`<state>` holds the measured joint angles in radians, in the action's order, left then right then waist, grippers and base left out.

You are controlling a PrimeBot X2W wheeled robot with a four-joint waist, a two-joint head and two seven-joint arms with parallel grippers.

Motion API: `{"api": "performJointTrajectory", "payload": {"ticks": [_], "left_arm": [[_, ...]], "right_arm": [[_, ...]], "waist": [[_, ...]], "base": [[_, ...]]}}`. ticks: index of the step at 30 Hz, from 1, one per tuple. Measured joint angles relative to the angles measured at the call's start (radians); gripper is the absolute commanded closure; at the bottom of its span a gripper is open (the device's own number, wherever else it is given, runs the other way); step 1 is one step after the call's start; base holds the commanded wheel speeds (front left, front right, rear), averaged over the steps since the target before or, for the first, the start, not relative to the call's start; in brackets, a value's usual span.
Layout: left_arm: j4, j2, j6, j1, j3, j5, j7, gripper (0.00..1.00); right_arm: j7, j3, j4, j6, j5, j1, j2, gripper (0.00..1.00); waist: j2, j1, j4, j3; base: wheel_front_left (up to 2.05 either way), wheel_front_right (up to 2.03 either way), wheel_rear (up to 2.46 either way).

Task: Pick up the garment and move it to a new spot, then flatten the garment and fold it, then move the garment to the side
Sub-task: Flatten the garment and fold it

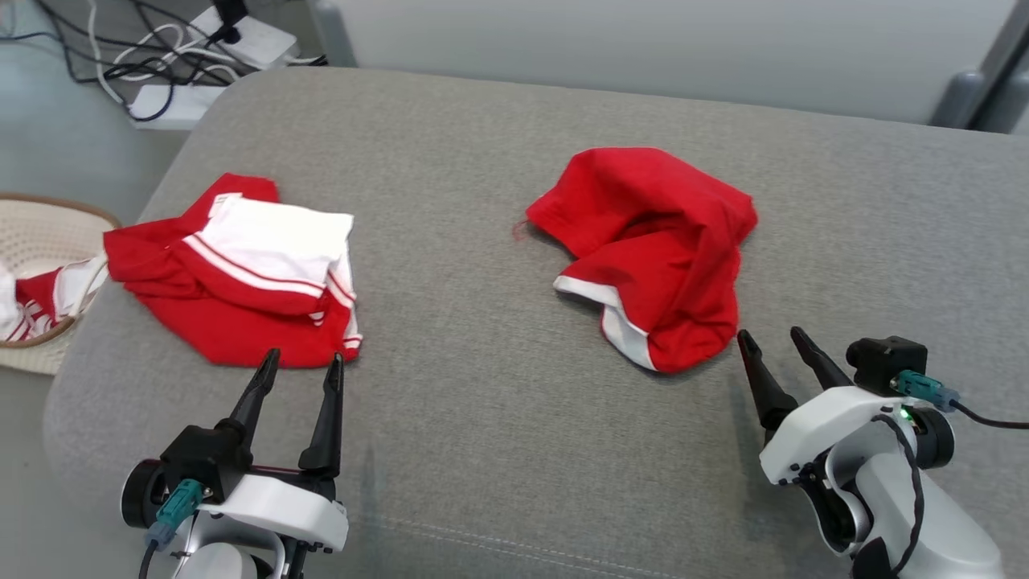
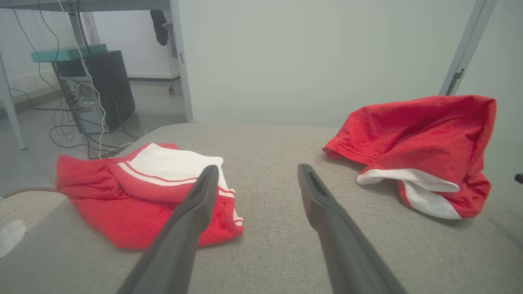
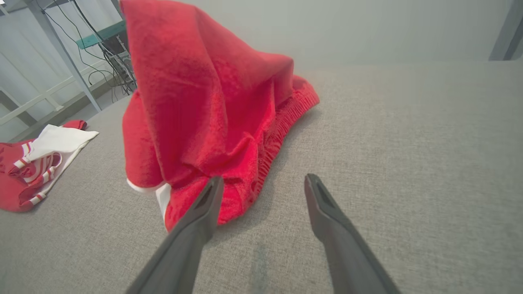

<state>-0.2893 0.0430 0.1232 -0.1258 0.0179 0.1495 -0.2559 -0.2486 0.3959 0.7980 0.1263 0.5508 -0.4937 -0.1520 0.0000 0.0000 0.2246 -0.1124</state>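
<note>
A: Where is the garment (image 1: 651, 249) now?
B: It lies crumpled on the grey cushion (image 1: 482, 418), just beside the right gripper (image 1: 770, 334). That gripper's fingers are spread and hold nothing. The left gripper (image 1: 305, 356) is also spread and empty, near the second red garment (image 1: 241, 322).
A: And the risk?
B: I think the pinch may catch only one layer, so the heap drags.

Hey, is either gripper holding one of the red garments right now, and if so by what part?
Nothing is held. The left gripper and the right gripper are both open and empty.
</note>
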Motion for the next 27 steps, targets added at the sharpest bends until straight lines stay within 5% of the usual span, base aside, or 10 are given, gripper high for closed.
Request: {"api": "performJointTrajectory", "payload": {"ticks": [8,9,11,17,27], "left_arm": [[0.001,-0.001,0.000,-0.004,0.035,0.035,0.000,0.00],[0.002,-0.002,0.000,-0.006,0.037,0.038,0.000,0.00],[0.003,-0.002,0.000,-0.006,0.039,0.039,0.000,0.00],[0.018,-0.002,0.000,-0.008,0.055,0.064,0.000,0.00],[0.014,-0.001,0.000,-0.035,0.158,0.097,0.000,0.00]], "right_arm": [[0.000,0.017,0.105,0.000,0.092,-0.034,-0.005,0.00],[0.000,0.030,0.122,0.000,0.109,-0.044,-0.005,0.11],[0.000,0.052,0.140,0.000,0.135,-0.060,-0.005,1.00],[0.000,0.086,0.114,0.000,0.173,-0.117,-0.062,1.00],[0.000,0.102,-0.014,0.000,0.175,-0.152,-0.230,1.00]], "waist": [[0.0000,0.0000,0.122,-0.050],[0.0000,0.0000,0.131,-0.058],[0.0000,0.0000,0.144,-0.072],[0.0000,0.0000,0.123,-0.082],[0.0000,0.0000,-0.007,-0.065]], "base": [[0.00,0.00,0.00],[0.00,0.00,0.00],[0.00,0.00,0.00],[0.00,0.00,0.00],[0.00,0.00,0.00]]}}
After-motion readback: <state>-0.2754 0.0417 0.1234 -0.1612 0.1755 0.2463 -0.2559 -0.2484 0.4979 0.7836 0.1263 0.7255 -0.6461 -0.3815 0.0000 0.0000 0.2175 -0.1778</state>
